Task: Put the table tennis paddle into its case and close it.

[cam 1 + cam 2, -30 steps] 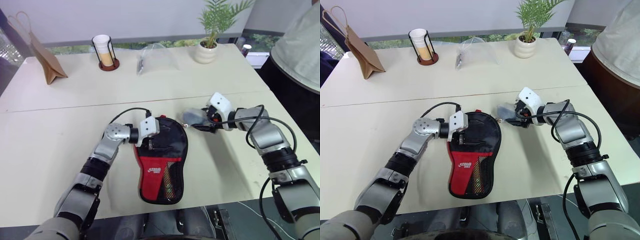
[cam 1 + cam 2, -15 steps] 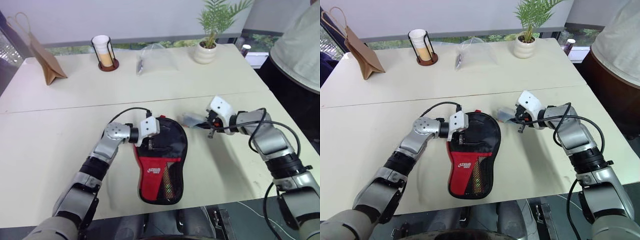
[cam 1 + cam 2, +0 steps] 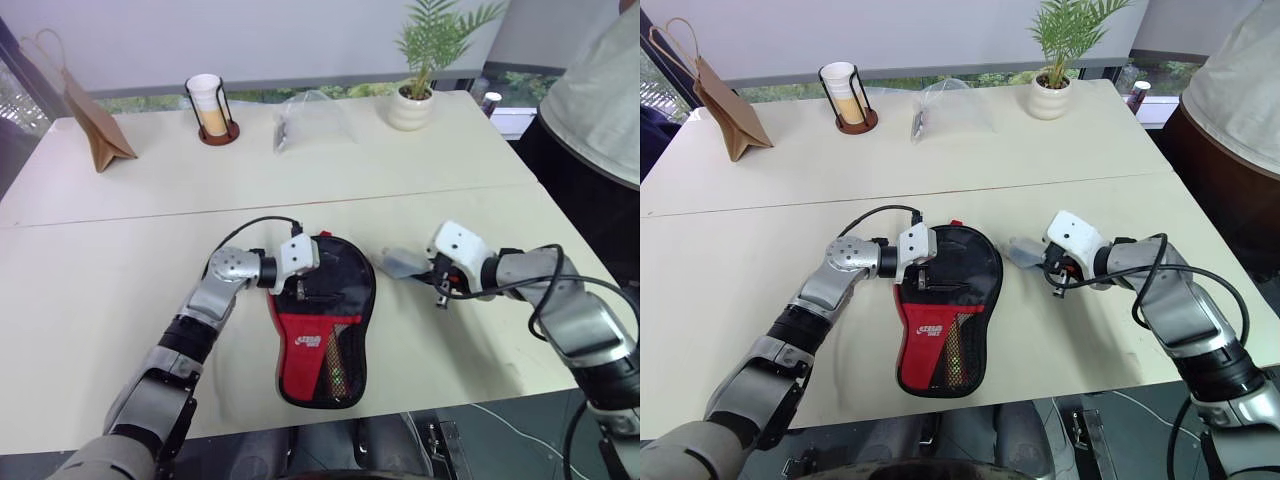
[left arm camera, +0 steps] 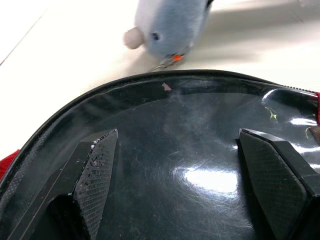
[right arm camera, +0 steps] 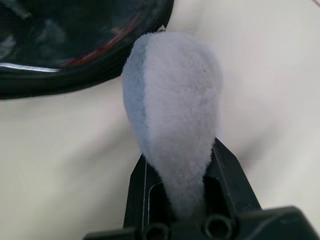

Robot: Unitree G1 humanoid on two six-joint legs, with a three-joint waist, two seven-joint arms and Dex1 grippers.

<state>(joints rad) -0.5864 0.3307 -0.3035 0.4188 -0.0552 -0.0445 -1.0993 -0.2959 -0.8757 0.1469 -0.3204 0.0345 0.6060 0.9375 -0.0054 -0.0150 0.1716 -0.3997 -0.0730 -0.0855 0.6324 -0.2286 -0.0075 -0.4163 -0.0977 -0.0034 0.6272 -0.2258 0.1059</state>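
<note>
Lying flat near the front edge of the cream counter (image 3: 120,290): 1 case (image 3: 325,330), black fabric with a red panel and white logo, its round end pointing away from the robot. The case's own glossy black cover lies over its round end; the table tennis paddle (image 4: 190,165) cannot be seen.

Left gripper (image 3: 300,285): rests over the round end of the case from the case's left side, jaws spread wide, both black fingers (image 4: 97,170) lying against the case's glossy cover.

Right gripper (image 3: 1060,278): just to the right of the case, low over the counter, jaws pinched on 1 small grey plush toy (image 5: 172,110). The toy's free end points toward the case rim and is joined to it by a metal clip.

Far side of the counter, well apart from the case: 1 brown paper bag (image 3: 85,125), 1 cup in a wire holder (image 3: 208,105), 1 clear plastic bag (image 3: 312,118), 1 potted plant (image 3: 420,80).

A person's pale sleeve (image 3: 600,90) shows at the right edge.
</note>
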